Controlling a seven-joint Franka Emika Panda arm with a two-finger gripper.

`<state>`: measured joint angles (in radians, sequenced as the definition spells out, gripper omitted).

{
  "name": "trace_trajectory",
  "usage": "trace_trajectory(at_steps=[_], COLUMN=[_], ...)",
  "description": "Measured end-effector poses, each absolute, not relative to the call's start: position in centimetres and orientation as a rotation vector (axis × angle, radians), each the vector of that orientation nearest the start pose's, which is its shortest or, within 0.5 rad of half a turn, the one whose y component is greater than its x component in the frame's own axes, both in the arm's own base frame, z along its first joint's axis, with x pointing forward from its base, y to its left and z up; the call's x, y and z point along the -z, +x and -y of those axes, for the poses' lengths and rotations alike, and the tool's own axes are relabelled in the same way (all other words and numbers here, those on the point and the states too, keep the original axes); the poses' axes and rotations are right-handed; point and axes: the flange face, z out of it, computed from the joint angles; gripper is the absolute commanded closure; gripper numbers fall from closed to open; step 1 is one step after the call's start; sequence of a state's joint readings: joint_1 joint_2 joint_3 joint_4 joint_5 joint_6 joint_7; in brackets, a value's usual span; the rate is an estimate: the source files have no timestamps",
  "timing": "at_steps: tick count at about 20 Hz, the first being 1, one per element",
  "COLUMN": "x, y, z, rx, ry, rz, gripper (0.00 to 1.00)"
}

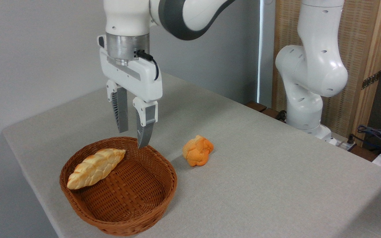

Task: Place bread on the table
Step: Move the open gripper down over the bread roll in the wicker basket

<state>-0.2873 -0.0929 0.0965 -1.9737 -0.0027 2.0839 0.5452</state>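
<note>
The bread [95, 167], a braided cream and golden loaf, lies tilted against the left inner wall of a brown wicker basket [150, 198]. The basket stands near the front left corner of the table [260, 172], which is covered in grey-beige cloth. My gripper [131, 138] hangs open above the basket's far rim, up and to the right of the loaf's upper tip. Nothing is between its fingers, and it touches neither bread nor basket.
A small round orange knotted bun [197, 150] sits on the cloth just right of the basket. The arm's white base [306, 109] stands at the table's back right edge, with cables [375, 135] beyond it. A wall lies behind and to the left.
</note>
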Motion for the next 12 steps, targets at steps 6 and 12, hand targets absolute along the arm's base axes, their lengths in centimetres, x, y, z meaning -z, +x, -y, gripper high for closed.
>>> trace_trajectory(at_steps=[6,12], x=[-50.7,-47.3], y=[56.3,58.3], z=[13.5,14.9], rx=[0.473,0.554], ry=[-3.004,-3.023], rz=[-0.866,-0.828], gripper=[0.0,0.0])
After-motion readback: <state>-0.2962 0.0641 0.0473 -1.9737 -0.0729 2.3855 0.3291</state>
